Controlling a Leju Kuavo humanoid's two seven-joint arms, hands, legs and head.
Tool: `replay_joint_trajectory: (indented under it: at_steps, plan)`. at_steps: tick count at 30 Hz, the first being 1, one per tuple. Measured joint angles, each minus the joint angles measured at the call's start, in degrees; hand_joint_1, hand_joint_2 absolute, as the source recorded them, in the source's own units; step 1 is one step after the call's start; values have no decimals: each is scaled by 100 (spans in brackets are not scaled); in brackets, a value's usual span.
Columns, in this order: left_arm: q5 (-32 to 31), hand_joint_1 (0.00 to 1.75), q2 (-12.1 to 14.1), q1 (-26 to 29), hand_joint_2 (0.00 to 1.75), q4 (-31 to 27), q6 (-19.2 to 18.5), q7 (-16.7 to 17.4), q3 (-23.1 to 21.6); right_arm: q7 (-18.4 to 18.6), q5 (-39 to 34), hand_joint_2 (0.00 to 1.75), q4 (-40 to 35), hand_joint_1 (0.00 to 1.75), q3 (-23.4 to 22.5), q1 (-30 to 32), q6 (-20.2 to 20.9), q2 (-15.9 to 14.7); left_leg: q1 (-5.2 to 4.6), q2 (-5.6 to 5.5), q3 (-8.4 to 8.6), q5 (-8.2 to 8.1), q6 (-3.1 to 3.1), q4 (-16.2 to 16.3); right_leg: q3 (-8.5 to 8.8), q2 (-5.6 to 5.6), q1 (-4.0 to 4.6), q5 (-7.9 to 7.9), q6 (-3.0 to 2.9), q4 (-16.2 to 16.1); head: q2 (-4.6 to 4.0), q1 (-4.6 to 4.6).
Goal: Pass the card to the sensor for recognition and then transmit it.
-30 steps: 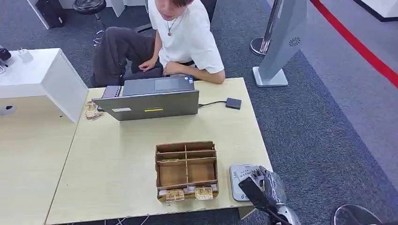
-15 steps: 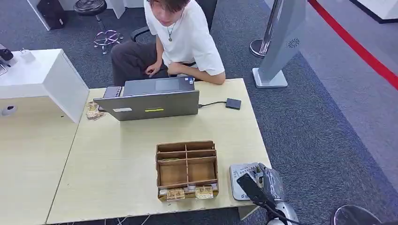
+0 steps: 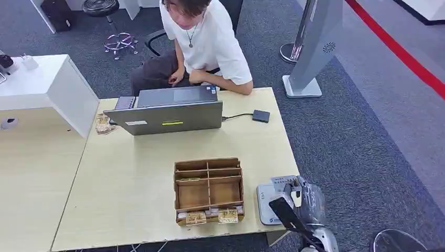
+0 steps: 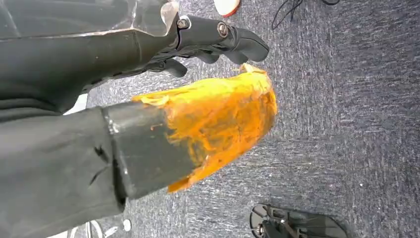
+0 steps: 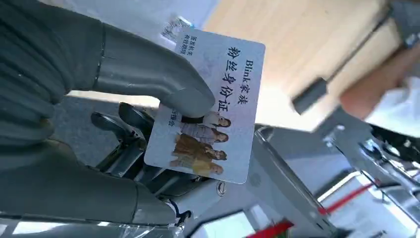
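My right hand [image 3: 304, 202] is at the table's near right corner, just above the pale grey sensor pad [image 3: 265, 203]. In the right wrist view that hand [image 5: 114, 114] pinches a white card [image 5: 210, 106] between its thumb [image 5: 148, 74] and its dark fingers. The card has black characters and a small group photo on its face. My left hand [image 4: 198, 99] hangs over grey carpet, its thumb wrapped in orange tape and its dark fingers stretched out, with nothing in it.
A wooden divided box [image 3: 209, 190] stands left of the sensor, with cards [image 3: 212, 216] in its front slot. A person [image 3: 204, 42] sits behind a grey laptop [image 3: 168, 113] at the table's far edge. A small dark device [image 3: 261, 116] lies on a cable beside the laptop.
My right hand has risen a little over the sensor with the card. The person has leaned further in behind the laptop.
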Motion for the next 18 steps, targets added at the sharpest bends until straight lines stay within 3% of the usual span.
replay_joint_trajectory:
  at_steps: [5, 18]
  plan:
    - [-7, 0, -4, -1, 0, 0, 2, 0, 28, -111, 192, 175, -507, 175, 74, 55, -214, 28, 0, 1, -2, 0, 0, 0, -1, 0, 0, 0, 0, 0, 0, 0]
    - [-111, 0, -9, -7, 0, 0, 2, 0, 35, -190, 1340, 175, -1243, 175, 380, -88, -238, 118, -1, 0, -4, 0, 0, 0, -1, 0, -1, 1, 1, 0, 0, 0]
